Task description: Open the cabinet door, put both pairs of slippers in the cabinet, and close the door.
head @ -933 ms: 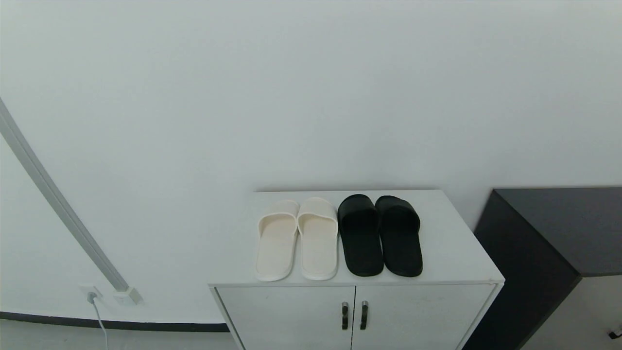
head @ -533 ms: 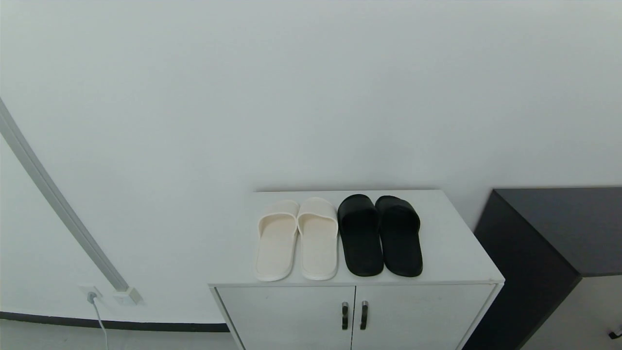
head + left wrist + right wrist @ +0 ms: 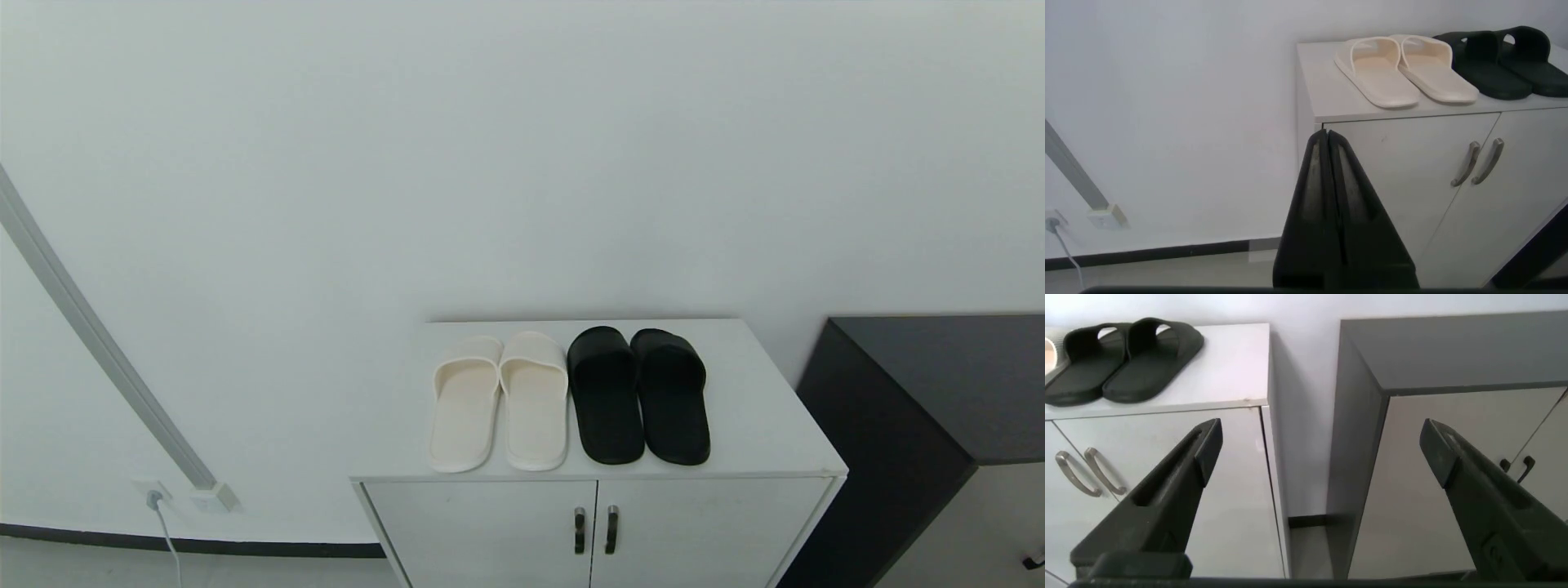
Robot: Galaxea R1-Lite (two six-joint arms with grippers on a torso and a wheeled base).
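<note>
The opening step has not yet begun. The white cabinet [image 3: 775, 441] stands against the wall with both doors [image 3: 482, 531] shut, and their two handles [image 3: 579, 529] hang side by side at the middle seam. On the cabinet top both pairs lie toes to the wall. The white slippers [image 3: 498, 404] are at 9 o'clock of the black slippers [image 3: 637, 396], just beside them, and the handles sit at 6 o'clock of both pairs.

The left hand [image 3: 1328, 135] has its fingers pressed together with nothing between them. It hangs out in front of the cabinet's left corner, probably a little above the top, though the angle makes that hard to judge. The right hand [image 3: 1321, 433] is spread wide and empty, facing the gap between the white cabinet and the dark cabinet [image 3: 898, 408] at its 3 o'clock.

Next, one hand must reach a handle. The right hand, already wide, looks readier: it should swing toward 9 o'clock, straddle a handle, close on it and pull along the door's arc. The left hand would first have to part its fingers. Keep both clear of the slippers' heels near the front edge.
</note>
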